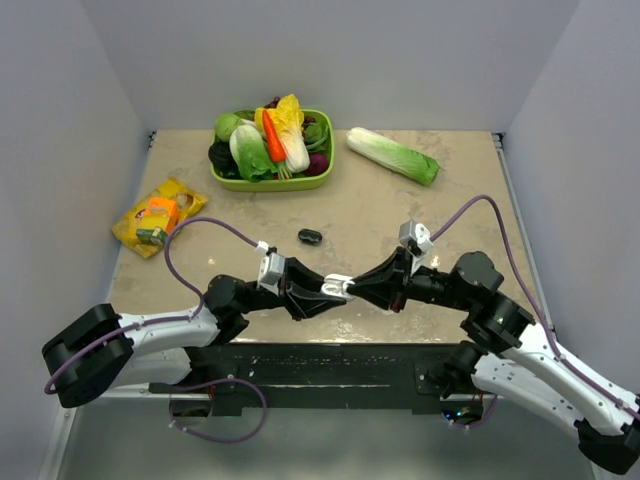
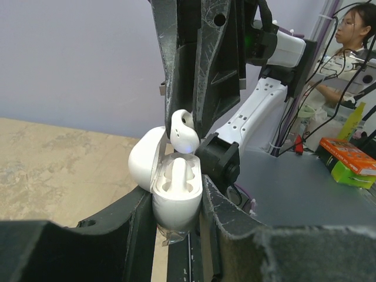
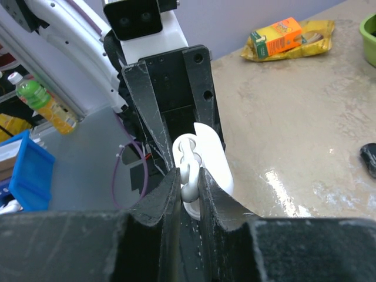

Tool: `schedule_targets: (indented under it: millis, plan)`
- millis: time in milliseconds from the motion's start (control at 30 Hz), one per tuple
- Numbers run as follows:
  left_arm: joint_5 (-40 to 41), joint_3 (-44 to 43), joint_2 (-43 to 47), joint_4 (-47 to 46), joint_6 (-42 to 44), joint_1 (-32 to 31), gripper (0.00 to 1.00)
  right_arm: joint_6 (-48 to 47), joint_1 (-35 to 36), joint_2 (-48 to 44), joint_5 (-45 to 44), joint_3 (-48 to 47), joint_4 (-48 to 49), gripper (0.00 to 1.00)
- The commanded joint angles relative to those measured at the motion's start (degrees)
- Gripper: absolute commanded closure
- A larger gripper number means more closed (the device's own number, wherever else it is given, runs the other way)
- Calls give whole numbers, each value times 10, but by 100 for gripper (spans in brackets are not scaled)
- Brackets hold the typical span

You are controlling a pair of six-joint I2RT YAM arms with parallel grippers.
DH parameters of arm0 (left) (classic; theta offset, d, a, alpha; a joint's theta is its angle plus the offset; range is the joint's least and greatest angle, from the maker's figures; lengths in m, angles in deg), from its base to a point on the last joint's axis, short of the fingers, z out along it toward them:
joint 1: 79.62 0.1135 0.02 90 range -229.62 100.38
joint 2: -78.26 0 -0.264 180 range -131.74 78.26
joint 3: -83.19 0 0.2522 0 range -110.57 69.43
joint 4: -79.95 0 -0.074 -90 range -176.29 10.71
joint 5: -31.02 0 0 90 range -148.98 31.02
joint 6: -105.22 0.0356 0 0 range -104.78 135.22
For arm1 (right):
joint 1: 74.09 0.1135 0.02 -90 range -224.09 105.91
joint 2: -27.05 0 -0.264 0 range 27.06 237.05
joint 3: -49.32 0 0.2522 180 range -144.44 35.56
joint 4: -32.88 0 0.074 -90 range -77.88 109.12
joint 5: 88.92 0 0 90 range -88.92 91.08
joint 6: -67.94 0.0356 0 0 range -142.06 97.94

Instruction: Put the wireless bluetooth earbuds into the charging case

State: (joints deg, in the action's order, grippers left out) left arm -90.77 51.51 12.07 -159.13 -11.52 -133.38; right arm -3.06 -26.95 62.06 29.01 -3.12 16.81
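**Second bud poised at the open case**

Just in from the near edge of the tabletop, about midway along it, our two grippers meet nose to nose above the surface. The left gripper (image 2: pixel 176 222) is partly closed on the case (image 2: pixel 176 200), clamping its lower body, with the lid (image 2: pixel 144 155) swung open to one side. One bud (image 2: pixel 178 171) looks already seated in its well. The right gripper (image 3: pixel 188 179) is nearly closed, pinching the second bud (image 2: pixel 184 132). That bud hangs right at the case mouth, touching the rim or just off it; we cannot tell which.

Our worries from here:
- The second bud seems tilted against the free well, so a straight push could jam it on the rim or on the seated bud.
- Pushing hard could twist the smooth case out of the left grip.
- Letting go early would drop the bud to the tabletop.
- The right fingers could knock the lid shut.

Farther out lie a black oval (image 1: pixel 309 236) mid-table, a packet (image 1: pixel 158 215) by the left edge, a basket (image 1: pixel 270 186) at the far edge and a cabbage (image 1: pixel 392 155) towards the far right corner.
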Motion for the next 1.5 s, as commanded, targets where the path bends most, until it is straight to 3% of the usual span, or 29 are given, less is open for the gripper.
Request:
schedule_targets:
  millis: [0, 1000, 1100, 1233, 1467]
  plan:
    - [-4, -9, 10, -186, -7, -3, 100, 2, 0, -9, -33, -3, 35, 100]
    - [3, -54, 5, -170, 3, -3, 100, -13, 10, 10, -38, 1, -4, 100]
    - [2, -57, 5, -170, 4, -3, 100, -12, 11, 10, -53, -2, -11, 92]
    - [2, -60, 5, -167, 6, -3, 100, -8, 11, 8, -74, -8, -23, 73]
    - [2, -54, 2, -178, 3, -3, 100, 1, 11, 3, -92, -12, -31, 64]
